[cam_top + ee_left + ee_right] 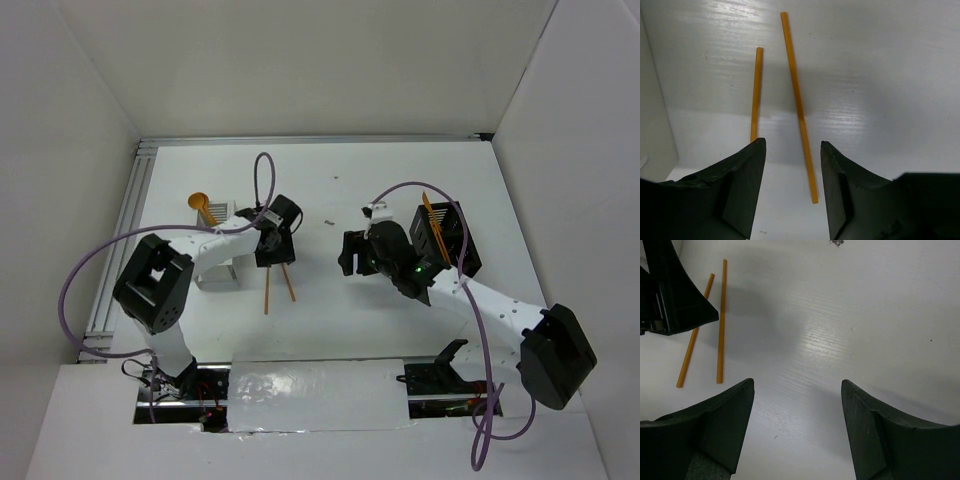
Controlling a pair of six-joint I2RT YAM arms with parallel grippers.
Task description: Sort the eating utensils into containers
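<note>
Left wrist view shows you the left gripper (792, 150) with jaws partly apart, gripping nothing. One thin orange plastic stick (797, 100) lies on the white worktop (890, 75) between them, and a second orange stick (756, 95) vanishes behind one finger. From above, that arm hides much of the white slotted caddy (215, 275) near the left edge. The black slotted caddy (462, 240) near the right edge holds orange pieces (432, 212) too small to identify. The right gripper (797, 390) stands wide, empty.
</note>
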